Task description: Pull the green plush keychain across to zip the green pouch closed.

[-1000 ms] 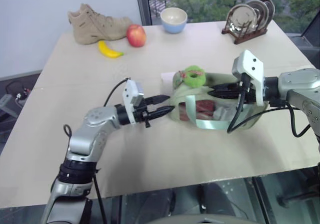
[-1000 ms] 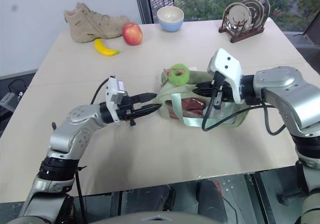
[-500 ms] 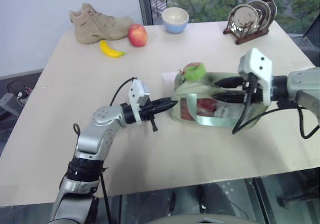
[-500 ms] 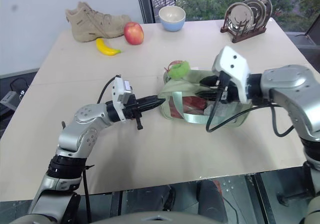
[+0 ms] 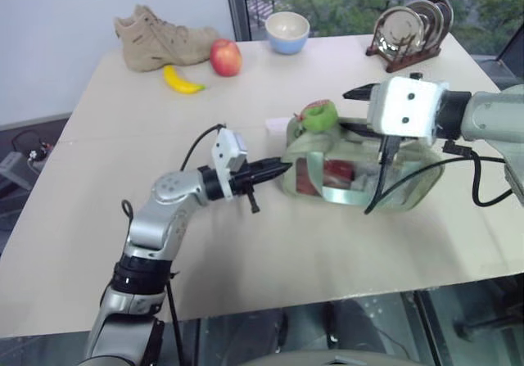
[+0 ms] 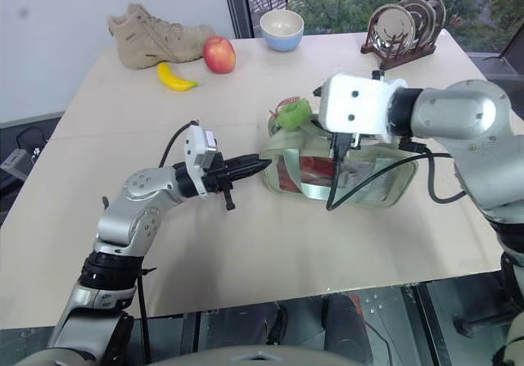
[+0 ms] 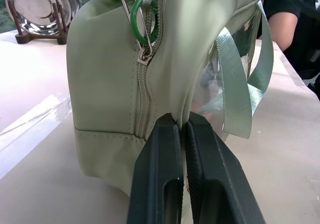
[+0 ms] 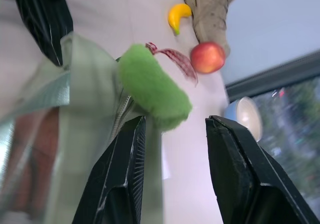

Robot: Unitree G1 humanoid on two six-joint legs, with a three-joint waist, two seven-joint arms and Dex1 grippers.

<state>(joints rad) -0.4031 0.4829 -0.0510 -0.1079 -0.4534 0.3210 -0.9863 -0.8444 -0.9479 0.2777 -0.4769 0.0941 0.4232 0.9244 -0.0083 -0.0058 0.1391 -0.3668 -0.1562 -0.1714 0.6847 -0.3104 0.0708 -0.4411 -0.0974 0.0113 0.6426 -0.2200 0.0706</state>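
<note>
Green pouch (image 5: 405,187) – red contents (image 5: 336,172) inside (window)

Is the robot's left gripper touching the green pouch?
Touching. The left wrist view shows the left gripper shut, pinching the end fabric of the green pouch.

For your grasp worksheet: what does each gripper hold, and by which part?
The left gripper pinches the green pouch by its end-panel fabric beside the zipper. The right gripper is open, holding nothing.

The setting appeared to be an office or test room: a plain beige tabletop (image 5: 246,251) stood against a white wall (image 5: 57,22), beside a dark-framed window (image 5: 233,6) overlooking treetops.
</note>
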